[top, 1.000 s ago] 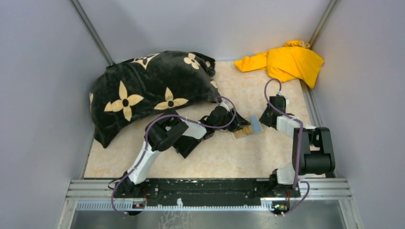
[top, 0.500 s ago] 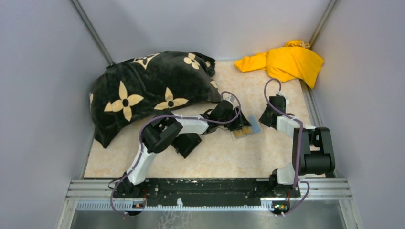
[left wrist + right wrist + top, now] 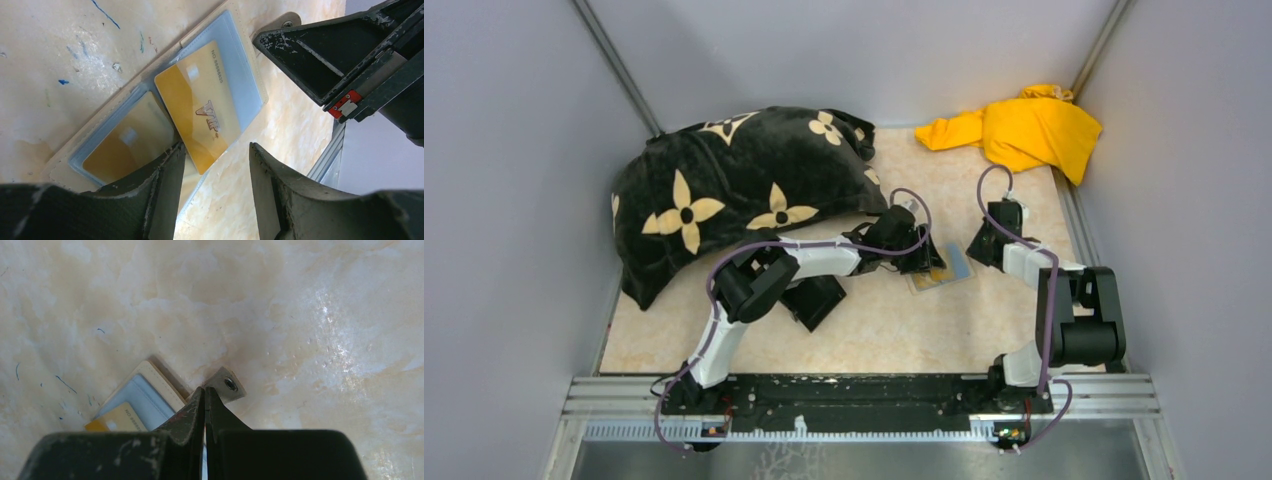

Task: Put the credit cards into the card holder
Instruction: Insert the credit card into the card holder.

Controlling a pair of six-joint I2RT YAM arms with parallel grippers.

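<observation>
1. Left gripper (image 3: pixel 216 150): jaws spread, holding nothing. Poised low over the near edge of the open wallet, one finger on each side of the loose card's jutting end. Looks placed to push that card further in or to pinch it again.
2. Gold-orange card in the left pocket (image 3: pixel 122 145): flat under a clear sleeve and seemingly fully seated, so probably needing no more work.
3. Gold-orange flat plastic card marked VIP (image 3: pixel 200 105): lying askew over the right-hand clear sleeve, its near end overhanging the wallet's edge between the left fingers. Cannot tell whether its far end is inside the sleeve or only resting on top. Not home yet, by the look of it.
4. Tan folding card holder (image 3: pixel 242 65): spread open and flat on the marbled beige tabletop (image 3: pixel 874 330), pockets facing up, between the two arms and so within reach of both.
5. Small tan clasp tab with a metal snap (image 3: pixel 227 385): sticking out from the wallet's far edge, flat on the tabletop and gripped by nothing.
6. Right gripper (image 3: pixel 205 390): clenched tight with nothing between the jaws, tip set down at the wallet's far edge just beside the tab. Apparently pressing there as a stop, so a push on the card slides the card and not the wallet.
</observation>
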